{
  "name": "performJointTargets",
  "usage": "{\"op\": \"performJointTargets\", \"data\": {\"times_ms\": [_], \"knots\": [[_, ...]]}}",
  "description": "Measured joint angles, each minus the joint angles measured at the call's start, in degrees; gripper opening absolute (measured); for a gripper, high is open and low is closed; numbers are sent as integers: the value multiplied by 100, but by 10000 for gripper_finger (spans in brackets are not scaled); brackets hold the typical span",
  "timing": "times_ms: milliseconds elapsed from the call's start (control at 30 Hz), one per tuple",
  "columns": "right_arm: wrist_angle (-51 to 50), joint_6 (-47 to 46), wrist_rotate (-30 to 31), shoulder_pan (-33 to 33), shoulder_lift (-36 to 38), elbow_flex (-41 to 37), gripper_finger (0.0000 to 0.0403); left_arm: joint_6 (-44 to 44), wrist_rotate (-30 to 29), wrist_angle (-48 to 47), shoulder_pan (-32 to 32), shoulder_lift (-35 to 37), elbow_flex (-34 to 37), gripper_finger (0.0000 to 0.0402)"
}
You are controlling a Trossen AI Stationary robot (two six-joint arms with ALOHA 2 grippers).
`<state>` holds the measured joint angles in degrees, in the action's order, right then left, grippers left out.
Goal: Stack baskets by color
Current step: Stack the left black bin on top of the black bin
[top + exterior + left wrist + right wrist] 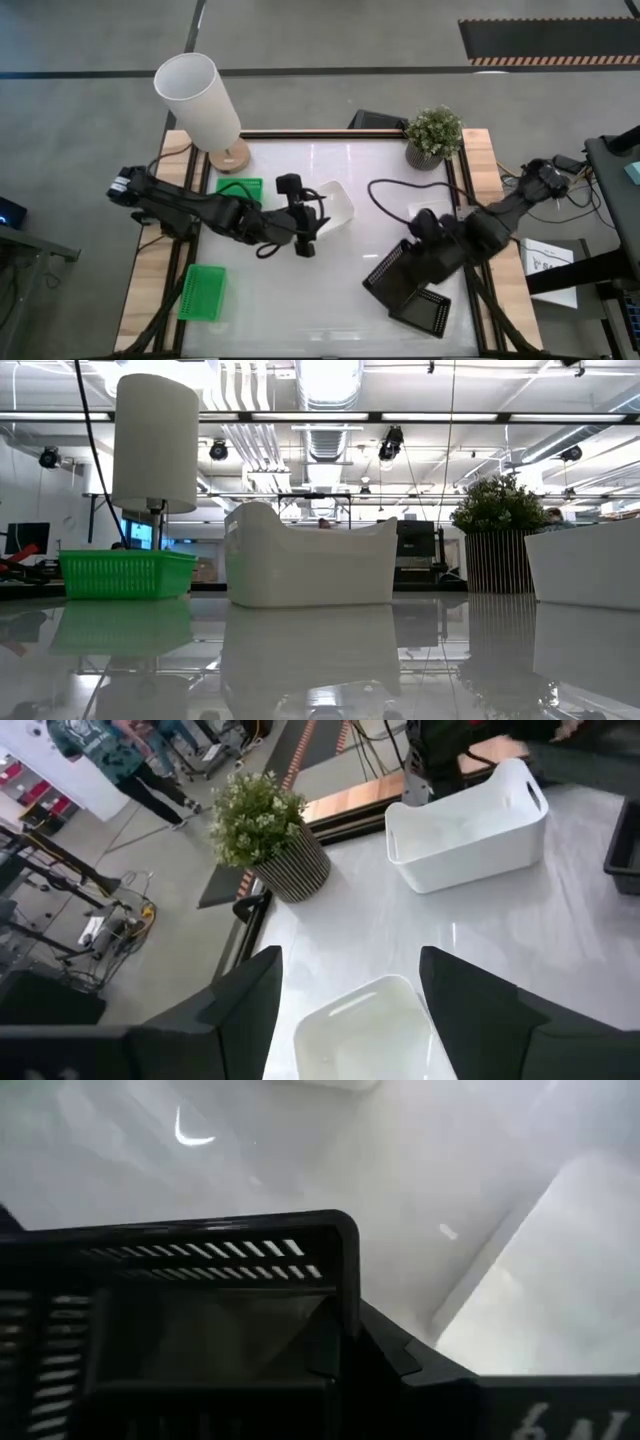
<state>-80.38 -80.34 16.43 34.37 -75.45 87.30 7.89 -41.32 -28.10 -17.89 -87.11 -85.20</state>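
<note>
White plastic sits freed at mid-table: the left gripper (305, 243) hangs with fingers spread over a white basket (330, 208), apparently just set down. On the table's right side, the right gripper (418, 262) is clenched on the rim of a black mesh basket (392, 277), holding it in the air beside another black basket (426, 311), likely for stacking. Green baskets (202, 292) wait at the table's left.

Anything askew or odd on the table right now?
One black basket, gripped by the right tool, is held up in the air, next to a second black basket. Nothing spilled or damaged shows.
</note>
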Motion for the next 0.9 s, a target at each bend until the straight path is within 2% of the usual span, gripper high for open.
{"op": "performJointTargets", "data": {"times_ms": [333, 467, 533, 600, 700, 900], "knots": [[-371, -4048, 145, 1846, -508, -571, 8, -146, -725, 148, 1, 477, 584, 221], [-742, -5493, 125, 2543, -798, -842, 8, -139, -748, 532, 0, 610, 789, 221], [-760, -5542, 5, 2662, -931, -895, 8, -80, -739, 805, 0, 663, 907, 221], [-805, -5448, 142, 2701, -1111, -940, 8, 20, -720, 1085, 0, 680, 1016, 221], [-844, -5206, 417, 2700, -1382, -980, 9, 38, -715, 1124, 0, 636, 1077, 221], [-942, -4977, 347, 2702, -1620, -978, 9, -5, -706, 1273, 0, 595, 1077, 221]]}}
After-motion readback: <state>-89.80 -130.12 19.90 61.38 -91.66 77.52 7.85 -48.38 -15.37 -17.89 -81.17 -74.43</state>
